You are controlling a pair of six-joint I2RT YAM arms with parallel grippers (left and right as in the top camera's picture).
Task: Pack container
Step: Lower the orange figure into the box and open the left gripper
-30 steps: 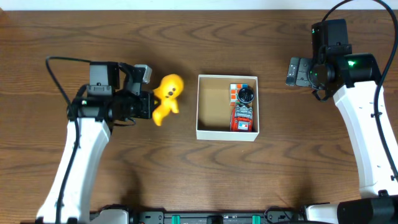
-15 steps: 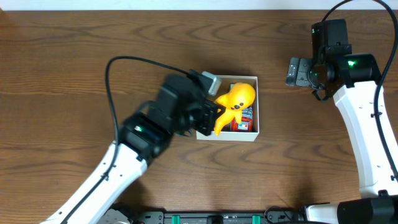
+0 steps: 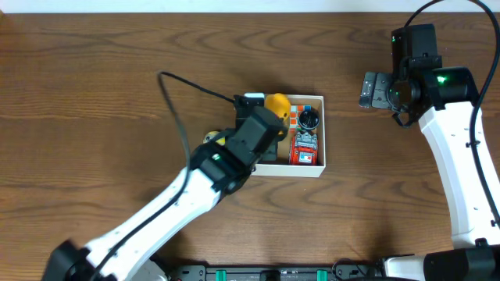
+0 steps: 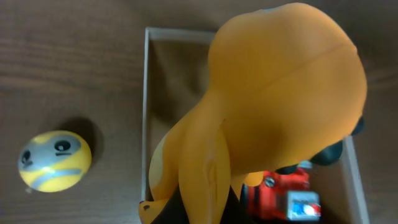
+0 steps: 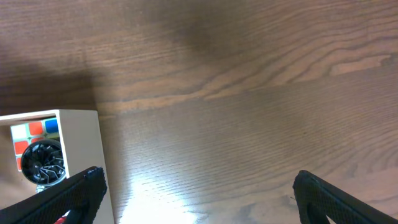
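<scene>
The container is a shallow white-walled box with a brown inside, at the table's middle. My left gripper hangs over its left half, shut on a yellow soft toy. That yellow toy fills the left wrist view, above the container's inside. A red toy car, a black round piece and a coloured cube lie in the right half. My right gripper stands open, apart to the box's right, with bare table between its fingers.
A small yellow ball with a grey face lies on the table just left of the container, partly under my left arm. The container's corner sits at the left edge of the right wrist view.
My left arm has carried the yellow toy from the table left of the box to over the box's left half. The yellow ball now shows. The right arm has not moved.
</scene>
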